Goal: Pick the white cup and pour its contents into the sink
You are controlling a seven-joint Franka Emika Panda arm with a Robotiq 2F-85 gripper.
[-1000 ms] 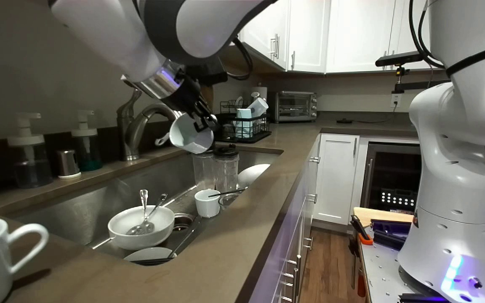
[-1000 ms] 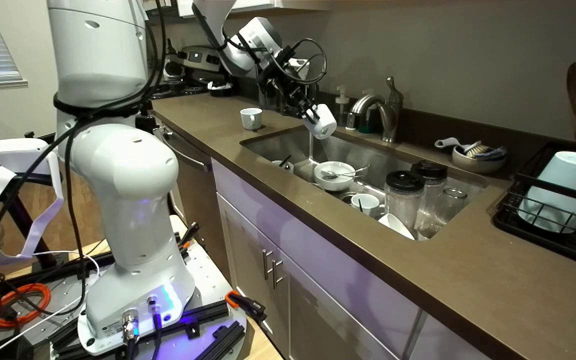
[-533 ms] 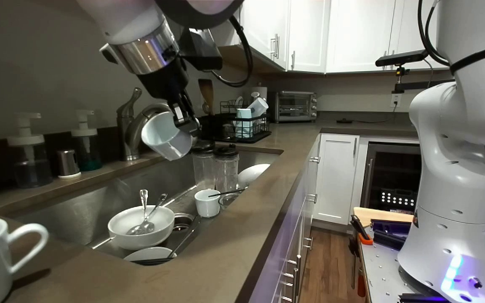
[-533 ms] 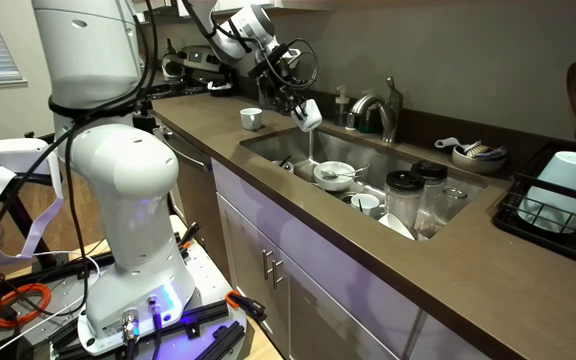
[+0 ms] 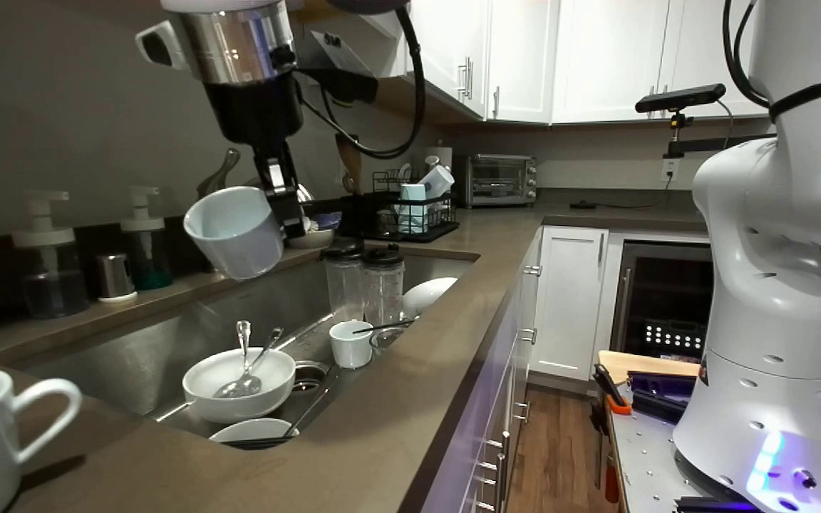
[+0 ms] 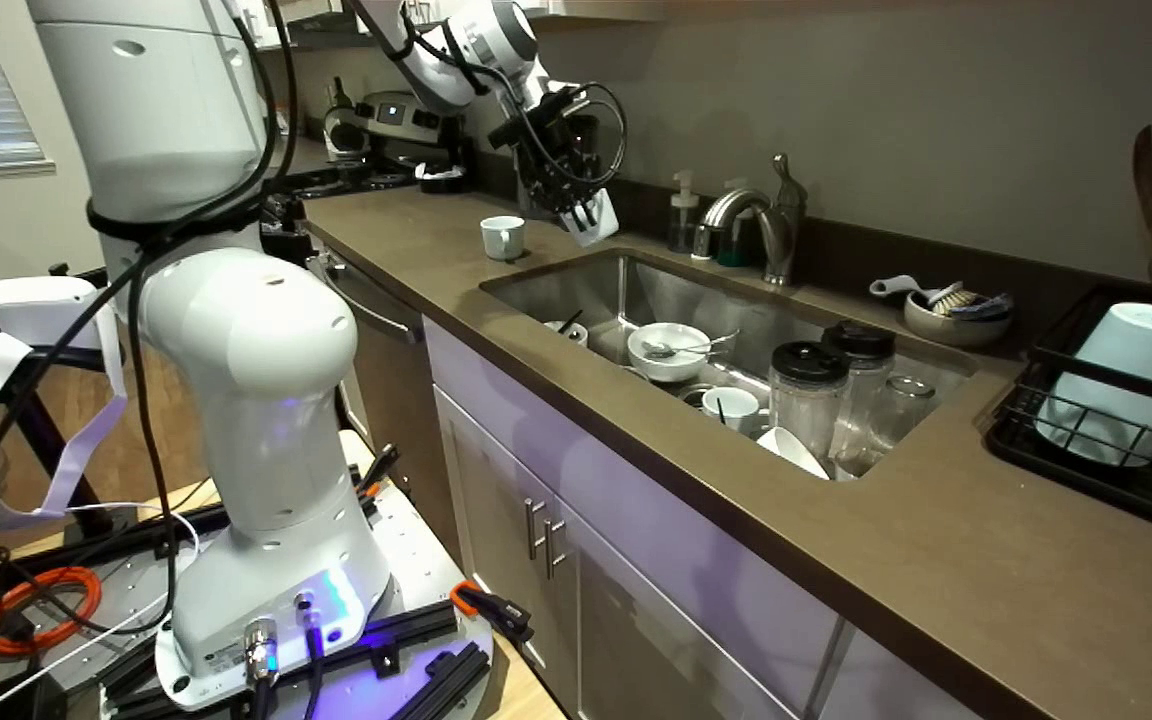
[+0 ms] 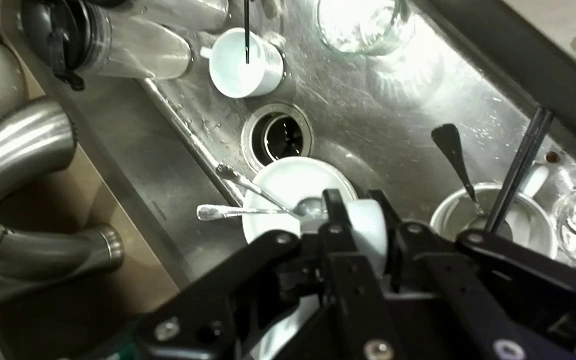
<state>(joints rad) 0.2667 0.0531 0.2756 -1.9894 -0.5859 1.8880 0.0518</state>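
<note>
Brown countertop (image 6: 986,540) around a sink (image 6: 711,303)
In an exterior view, a mug (image 6: 499,238) stands upper centre, pump bottles (image 6: 681,228) to its right, a bowl (image 6: 954,330) farther right, a dish rack (image 6: 1076,487) at the right edge.

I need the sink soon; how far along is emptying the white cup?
Done: the white cup is picked up. In hand: the gripper holds it tilted over the sink. Left: possibly some pouring; no stream shows, and I can't tell whether it's empty.
</note>
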